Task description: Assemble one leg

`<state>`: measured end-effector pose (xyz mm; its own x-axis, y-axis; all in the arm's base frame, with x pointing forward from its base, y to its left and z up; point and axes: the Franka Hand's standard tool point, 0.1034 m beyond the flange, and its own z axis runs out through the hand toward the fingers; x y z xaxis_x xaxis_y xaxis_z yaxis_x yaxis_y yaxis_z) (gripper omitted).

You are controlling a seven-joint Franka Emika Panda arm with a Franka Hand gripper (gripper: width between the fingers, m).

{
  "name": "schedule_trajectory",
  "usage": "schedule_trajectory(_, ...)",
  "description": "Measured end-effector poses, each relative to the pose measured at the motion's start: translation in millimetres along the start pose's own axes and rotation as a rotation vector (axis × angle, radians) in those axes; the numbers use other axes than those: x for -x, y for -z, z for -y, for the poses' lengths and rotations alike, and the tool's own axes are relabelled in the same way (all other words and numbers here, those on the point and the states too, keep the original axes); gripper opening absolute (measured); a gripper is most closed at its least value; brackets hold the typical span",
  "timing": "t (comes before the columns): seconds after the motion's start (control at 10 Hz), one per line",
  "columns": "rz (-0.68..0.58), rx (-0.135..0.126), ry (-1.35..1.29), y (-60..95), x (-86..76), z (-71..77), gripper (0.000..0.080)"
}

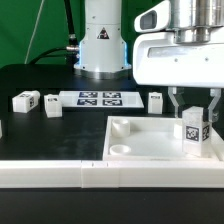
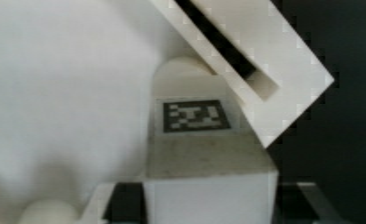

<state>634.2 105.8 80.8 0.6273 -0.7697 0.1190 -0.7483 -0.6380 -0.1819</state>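
My gripper [image 1: 192, 118] is shut on a leg [image 1: 193, 132], a small white post with a black-and-white tag on its face. It holds the leg upright over the exterior view's right corner of the large white square tray-like piece [image 1: 140, 148]; I cannot tell whether the leg touches it. In the wrist view the leg [image 2: 201, 140] fills the middle between my dark fingers [image 2: 313, 203], with the white piece's surface [image 2: 55, 110] behind it. Three more legs lie on the black table: two [image 1: 25, 100] [image 1: 51, 108] at the exterior view's left, one [image 1: 156, 102] mid-table.
The marker board [image 1: 98, 98] lies flat on the table in front of the robot base [image 1: 101, 45]. A long white rail [image 1: 60, 172] runs along the near edge. A round corner socket [image 1: 121, 127] shows in the white piece's left corner.
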Motion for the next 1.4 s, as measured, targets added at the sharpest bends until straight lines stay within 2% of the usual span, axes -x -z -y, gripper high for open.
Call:
schedule_trajectory(0.4,0.010,0.009,-0.410,0.4,2.6,-0.8,0.0295)
schedule_trajectory(0.7,0.022,0.005,-0.755,0.4,5.3,0.5,0.0297)
schedule_trajectory(1.0,0.037,0.002,-0.988,0.2,4.1,0.2,0.0297)
schedule_trajectory(1.3,0.038,0.000,-0.967,-0.4,4.2,-0.1,0.0303)
schedule_trajectory(1.4,0.038,0.000,-0.968,-0.5,4.5,0.0,0.0534)
